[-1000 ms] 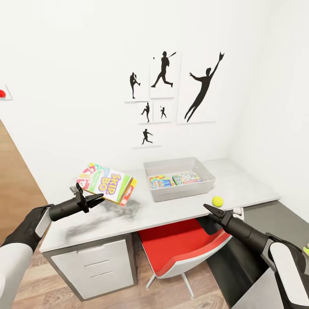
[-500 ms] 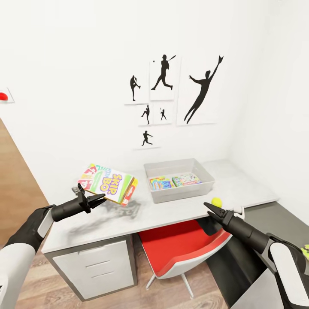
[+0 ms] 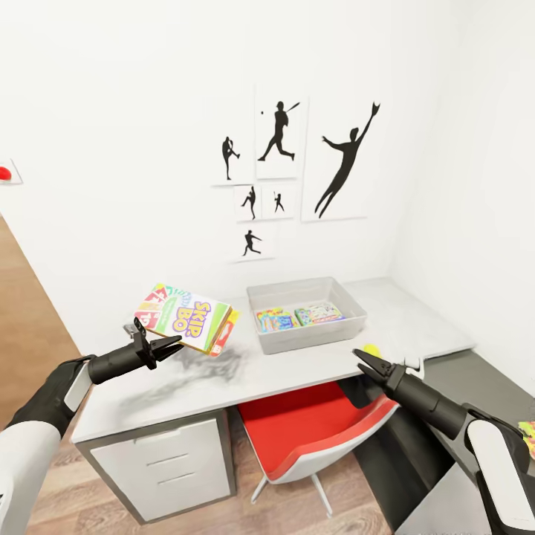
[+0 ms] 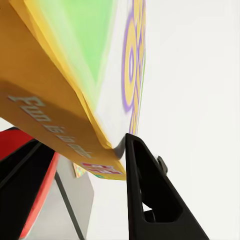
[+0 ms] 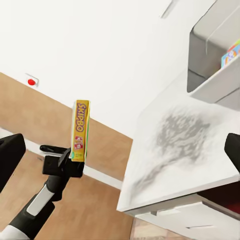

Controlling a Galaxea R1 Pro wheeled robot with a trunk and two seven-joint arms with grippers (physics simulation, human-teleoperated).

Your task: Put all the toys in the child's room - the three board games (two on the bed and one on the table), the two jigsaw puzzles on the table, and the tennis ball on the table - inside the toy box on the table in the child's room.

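Head view: left gripper (image 3: 172, 342) clamps the SKIP BO box (image 3: 186, 317) by its near edge, at nine o'clock of the toy box (image 3: 306, 322); carry it level over the rim, lower flat. Left wrist view: a finger (image 4: 150, 190) pinches the box edge. Right wrist view: right fingers apart, empty.

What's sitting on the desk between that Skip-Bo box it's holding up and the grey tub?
Nothing: in the head view only bare table top with a dark shadow separates the SKIP BO box, gripped by the left gripper, from the toy box.

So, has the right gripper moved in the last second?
Yes, slightly: the right gripper has edged toward the tennis ball, now overlapping it in head view.
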